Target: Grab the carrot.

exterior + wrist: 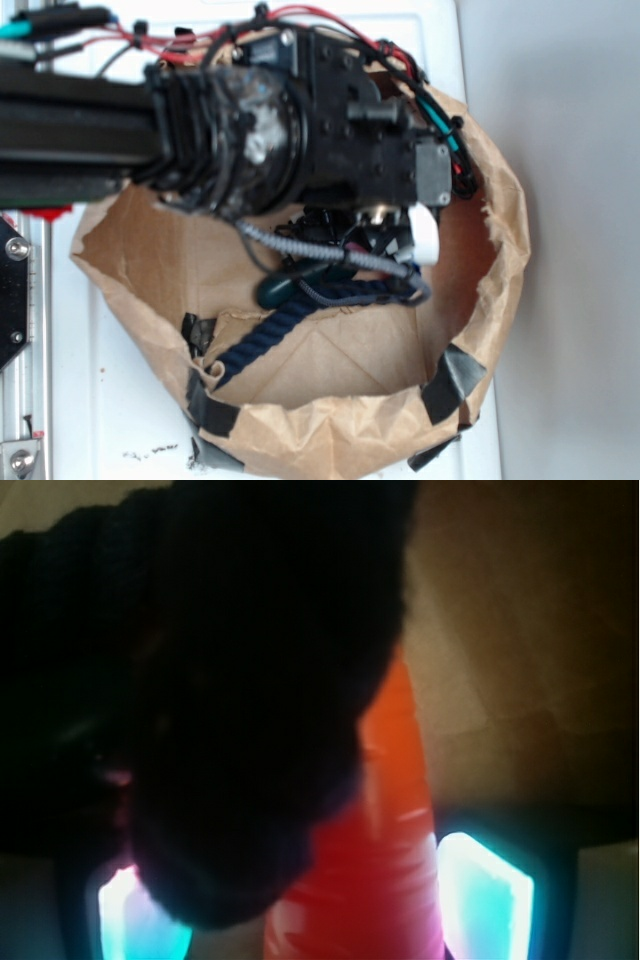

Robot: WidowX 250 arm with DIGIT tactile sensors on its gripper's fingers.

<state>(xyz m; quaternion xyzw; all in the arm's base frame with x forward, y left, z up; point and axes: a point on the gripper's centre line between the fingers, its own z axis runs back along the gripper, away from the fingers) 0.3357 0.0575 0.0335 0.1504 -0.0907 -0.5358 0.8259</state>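
Observation:
In the wrist view the orange carrot (385, 840) lies lengthwise between my two glowing fingers, its right side against the right pad (485, 895). A large blurred dark shape (230, 710) covers the upper left, overlapping the carrot's left side and the top of the left pad (135, 920). My gripper (315, 910) stands open around both. In the exterior view the gripper (395, 240) is down inside the brown paper bag (330, 440), and the carrot is hidden beneath the arm.
A dark green cucumber (278, 290) and a navy blue rope (265, 340) lie on the bag floor just left of and below the gripper. The bag's walls rise all around, patched with black tape (450, 380). The bag rests on a white table (120, 400).

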